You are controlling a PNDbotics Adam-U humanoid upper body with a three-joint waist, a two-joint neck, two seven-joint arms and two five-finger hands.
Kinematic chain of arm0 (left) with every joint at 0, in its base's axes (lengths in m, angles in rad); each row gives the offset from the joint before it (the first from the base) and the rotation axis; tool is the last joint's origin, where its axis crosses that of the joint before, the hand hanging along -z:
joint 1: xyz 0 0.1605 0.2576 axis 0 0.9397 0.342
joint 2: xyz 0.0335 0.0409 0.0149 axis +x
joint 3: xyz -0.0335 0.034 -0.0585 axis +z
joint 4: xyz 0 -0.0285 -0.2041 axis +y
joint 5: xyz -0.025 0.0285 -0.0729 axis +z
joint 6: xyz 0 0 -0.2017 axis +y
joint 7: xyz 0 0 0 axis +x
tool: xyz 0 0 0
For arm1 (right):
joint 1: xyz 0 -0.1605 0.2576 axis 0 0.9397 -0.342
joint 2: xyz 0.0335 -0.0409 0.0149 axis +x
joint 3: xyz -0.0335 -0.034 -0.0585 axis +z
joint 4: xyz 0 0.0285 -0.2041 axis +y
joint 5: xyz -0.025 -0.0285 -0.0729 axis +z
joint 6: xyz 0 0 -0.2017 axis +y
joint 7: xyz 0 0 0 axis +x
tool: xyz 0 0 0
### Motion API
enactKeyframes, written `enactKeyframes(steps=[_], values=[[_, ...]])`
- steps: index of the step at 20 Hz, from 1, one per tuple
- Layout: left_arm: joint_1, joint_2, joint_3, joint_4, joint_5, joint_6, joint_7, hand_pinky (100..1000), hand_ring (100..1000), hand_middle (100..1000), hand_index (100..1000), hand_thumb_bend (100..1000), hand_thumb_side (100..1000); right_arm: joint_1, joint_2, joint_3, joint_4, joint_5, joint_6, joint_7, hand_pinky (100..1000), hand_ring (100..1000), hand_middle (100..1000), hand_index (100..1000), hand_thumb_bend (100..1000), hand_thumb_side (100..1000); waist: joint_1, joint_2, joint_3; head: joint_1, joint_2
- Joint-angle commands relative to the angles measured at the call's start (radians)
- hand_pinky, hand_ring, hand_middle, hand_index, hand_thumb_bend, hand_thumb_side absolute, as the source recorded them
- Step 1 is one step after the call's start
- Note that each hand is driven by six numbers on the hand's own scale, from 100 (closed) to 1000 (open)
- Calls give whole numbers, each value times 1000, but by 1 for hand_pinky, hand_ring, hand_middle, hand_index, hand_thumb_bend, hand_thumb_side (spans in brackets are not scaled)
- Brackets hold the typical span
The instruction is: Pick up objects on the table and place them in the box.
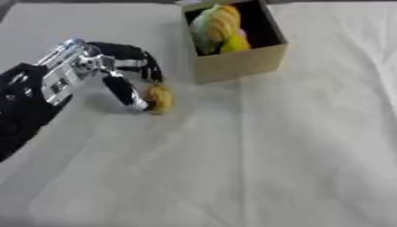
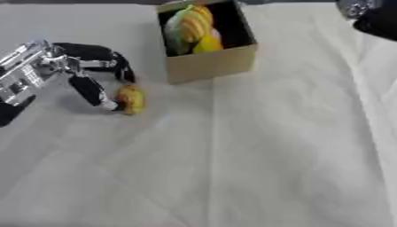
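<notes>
Left eye view shows the left hand (image 1: 116,75) at the far left of the white cloth-covered table (image 1: 271,155), its thumb and fingers open at a small yellow-orange object (image 1: 160,99), touching it. Just right and farther off stands the open cardboard box (image 1: 236,62), holding yellow and green items (image 1: 217,26). A dark part of the right arm (image 2: 372,17) shows only in the right eye view, at the top right corner; I cannot tell its hand's state

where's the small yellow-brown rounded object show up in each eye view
Left eye view: the small yellow-brown rounded object lies on the white cloth, left of centre in the upper half, at the fingertips of the left robot hand.
Right eye view: it sits further left, again at those fingertips.
Shared landmark: the open tan cardboard box, up and to the right of the object in both views.
</notes>
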Motion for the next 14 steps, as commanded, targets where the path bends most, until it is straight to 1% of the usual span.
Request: enactKeyframes(steps=[1,2,3,4,6,8,11,14], values=[[-5,2,14,42,-45,-25,10,755,691,684,785,331,416,-18,-14,-13,-17,-11,2,-5,879,702,595,739,100,520,-4,-20,-1,4,-9],[-4,-2,18,51,-46,-31,13,750,673,656,757,263,411,-18,-13,-13,-17,-11,2,-6,879,702,596,739,100,520,-4,-19,-1,4,-9],[-3,-5,20,57,-38,-36,15,750,666,647,735,234,408,-17,-13,-13,-17,-11,2,-6,879,702,596,739,100,519,-5,-19,-1,4,-9],[-2,-7,23,59,-25,-40,18,749,654,628,699,186,397,-17,-13,-13,-17,-11,2,-6,879,702,596,739,100,519,-5,-19,-1,4,-9],[2,-1,27,41,10,-40,27,748,637,608,670,131,380,-16,-13,-13,-16,-10,3,-6,879,703,596,739,100,518,-6,-18,-2,3,-8],[10,23,36,-19,50,-31,38,749,629,598,660,100,362,-14,-17,-15,-15,-9,2,-8,879,703,596,739,100,518,-6,-19,-3,3,-6],[28,78,55,-148,106,0,39,751,629,600,663,100,345,-11,-21,-16,-13,-7,2,-9,879,703,596,739,100,518,-3,-19,-5,0,-5],[38,103,60,-221,136,41,22,751,629,600,663,100,345,-11,-22,-15,-13,-6,1,-10,879,703,596,739,100,518,-2,-20,-6,0,-5]])
